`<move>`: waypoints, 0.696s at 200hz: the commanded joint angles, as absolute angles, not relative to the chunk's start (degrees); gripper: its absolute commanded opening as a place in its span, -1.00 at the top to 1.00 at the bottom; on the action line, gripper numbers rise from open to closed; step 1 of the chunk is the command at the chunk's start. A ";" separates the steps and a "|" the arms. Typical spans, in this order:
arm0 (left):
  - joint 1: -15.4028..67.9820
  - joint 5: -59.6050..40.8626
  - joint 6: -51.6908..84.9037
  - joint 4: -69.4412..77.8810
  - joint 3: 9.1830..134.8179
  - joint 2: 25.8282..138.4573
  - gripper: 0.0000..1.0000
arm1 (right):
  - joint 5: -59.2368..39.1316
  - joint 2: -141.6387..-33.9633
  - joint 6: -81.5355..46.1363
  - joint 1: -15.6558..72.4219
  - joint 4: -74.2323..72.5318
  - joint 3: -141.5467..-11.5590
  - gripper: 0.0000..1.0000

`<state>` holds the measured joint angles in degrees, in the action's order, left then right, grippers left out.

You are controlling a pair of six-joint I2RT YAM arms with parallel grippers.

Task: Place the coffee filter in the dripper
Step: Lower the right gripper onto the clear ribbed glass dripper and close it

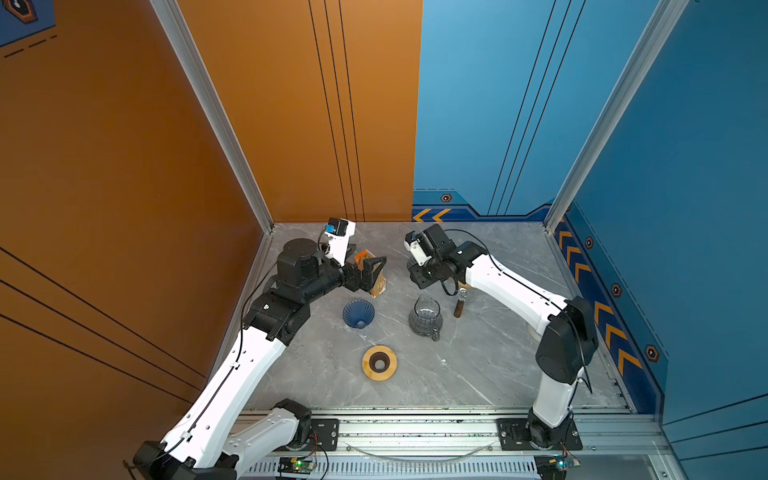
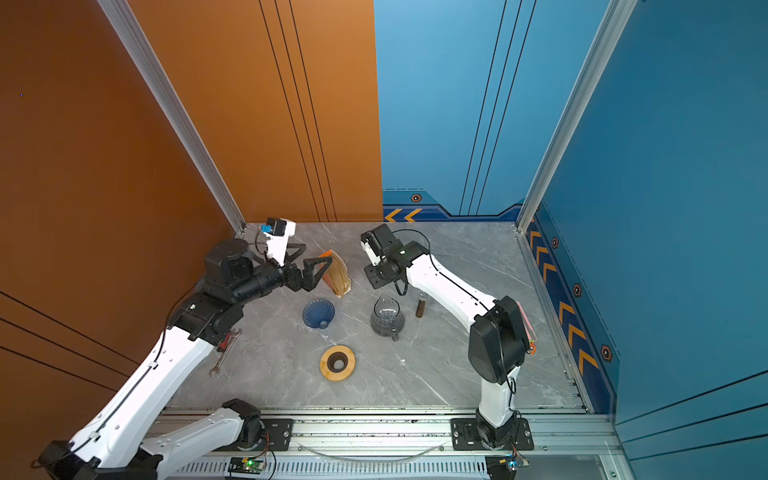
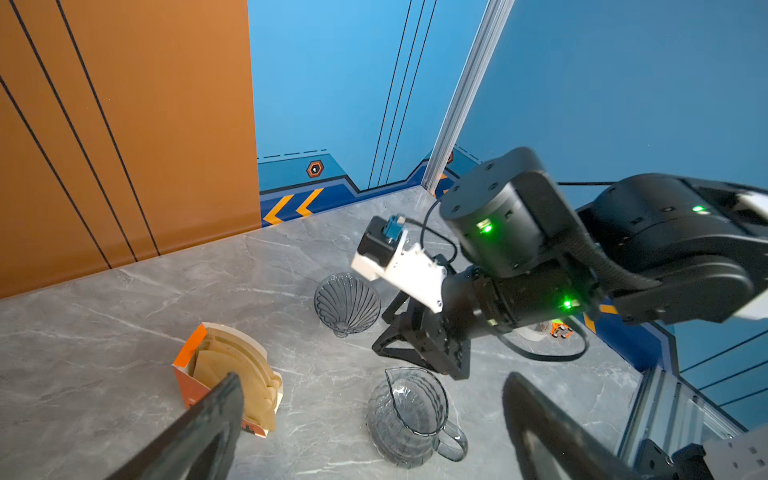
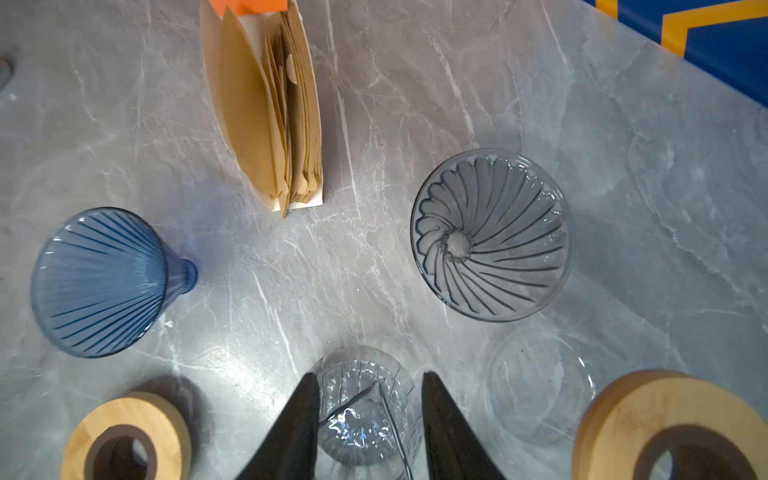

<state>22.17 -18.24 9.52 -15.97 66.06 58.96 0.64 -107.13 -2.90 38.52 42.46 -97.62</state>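
Left pincer gapes level beside filter box (right pincer points down, parted).

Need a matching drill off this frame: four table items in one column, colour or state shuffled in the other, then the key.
Column 1
1. coffee filters
2. left-side dripper
3. pitcher
4. front ring

Column 2
A. clear glass, upright, with a handle
B. wood, lying flat, hole in the middle
C. blue, wide mouth up
D. brown paper, standing on edge

Pairs: 1-D, 2-C, 3-A, 4-B
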 commanded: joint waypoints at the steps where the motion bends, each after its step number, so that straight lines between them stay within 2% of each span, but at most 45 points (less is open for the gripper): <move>1: 21.36 -22.66 10.41 -13.24 65.06 58.54 -0.96 | 6.61 -110.14 1.32 39.15 48.04 -102.34 0.21; 51: 21.53 -24.07 11.68 -12.12 64.74 58.92 -0.95 | 10.73 -116.35 4.16 39.20 50.05 -108.87 0.21; 139: 21.88 -22.33 12.00 -11.25 63.84 58.19 -0.95 | 11.87 -124.07 6.59 38.58 51.65 -114.58 0.22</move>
